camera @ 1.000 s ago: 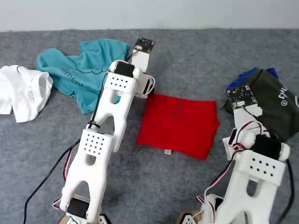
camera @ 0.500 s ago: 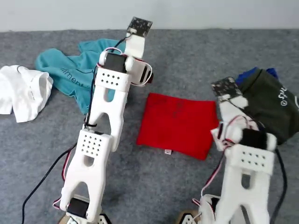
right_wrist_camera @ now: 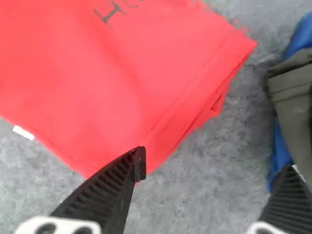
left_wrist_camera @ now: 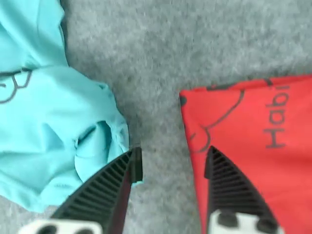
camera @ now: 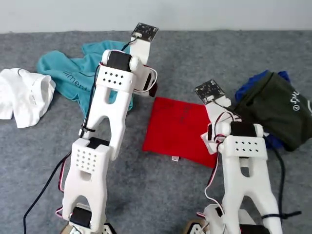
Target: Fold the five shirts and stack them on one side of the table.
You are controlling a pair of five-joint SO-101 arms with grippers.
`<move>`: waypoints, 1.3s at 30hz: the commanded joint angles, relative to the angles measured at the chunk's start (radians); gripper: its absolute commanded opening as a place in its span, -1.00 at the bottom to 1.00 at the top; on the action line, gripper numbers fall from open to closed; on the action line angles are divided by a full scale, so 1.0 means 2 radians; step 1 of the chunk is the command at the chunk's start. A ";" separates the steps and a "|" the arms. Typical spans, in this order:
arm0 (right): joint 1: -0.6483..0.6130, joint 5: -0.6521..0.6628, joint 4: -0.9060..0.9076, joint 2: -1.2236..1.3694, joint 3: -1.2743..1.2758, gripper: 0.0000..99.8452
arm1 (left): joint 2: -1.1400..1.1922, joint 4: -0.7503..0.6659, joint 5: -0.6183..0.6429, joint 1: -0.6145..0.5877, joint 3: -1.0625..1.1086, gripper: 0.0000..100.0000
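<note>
Desk [camera: 195, 53]: grey, felt-like surface, carrying all five shirts you have to fold and stack. Teal shirt [camera: 73, 78]: the largest spread, unfolded and rumpled at the far left, with one bunched hem near the red one. Dark green shirt [camera: 278, 112]: heaped at the right edge, unfolded. Red shirt [camera: 180, 129]: folded to a flat rectangle at centre between your two arms, its layers showing along the right-hand edge. White shirt [camera: 24, 95]: crumpled at the far left, just beside the teal. Blue shirt [camera: 253, 85]: mostly buried under the dark green, with only a strip visible. Right gripper [right_wrist_camera: 213, 165]: spread wide and holding nothing, one finger over the red shirt's near right edge, the other toward the blue and dark green pile. Left gripper [left_wrist_camera: 174, 156]: moderately parted and empty, one finger over the teal hem, the other over the red shirt's far left corner, bare desk between them; whether either tip touches cloth is hard to tell. Hazards, as a judgement: if you lower and close the left gripper here, it may snag the teal hem along with the red corner. If you pinch only the top layer on the right, the fold may peel open when you drag the red shirt aside.
</note>
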 commanded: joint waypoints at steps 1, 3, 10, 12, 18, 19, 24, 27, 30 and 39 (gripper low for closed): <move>0.015 -0.003 -0.041 0.000 0.022 -0.19 | -0.046 0.011 0.002 0.003 0.016 -0.57; 0.007 -0.003 -0.069 0.000 0.049 -0.19 | -0.048 0.011 0.002 0.003 0.020 -0.57; -0.016 -0.005 -0.133 0.000 0.101 -0.19 | -0.048 0.011 0.002 0.003 0.020 -0.57; -0.016 -0.005 -0.166 0.000 0.125 -0.19 | -0.048 0.011 0.002 0.003 0.020 -0.57; -0.014 -0.021 -0.221 0.016 0.155 -0.19 | -0.048 0.011 0.002 0.003 0.020 -0.57; -0.013 -0.036 -0.219 0.031 0.145 -0.19 | -0.048 0.011 0.002 0.003 0.020 -0.57; -0.014 -0.063 -0.156 0.125 0.050 -0.19 | -0.047 0.011 0.002 0.004 0.020 -0.58; -0.015 -0.066 -0.148 0.169 0.016 -0.19 | -0.047 0.011 0.002 0.004 0.020 -0.58; -0.016 -0.067 -0.148 0.201 -0.008 -0.19 | -0.044 0.011 0.002 0.004 0.020 -0.58; -0.016 -0.065 -0.145 0.277 -0.048 -0.46 | -0.044 0.011 0.002 0.004 0.020 -0.58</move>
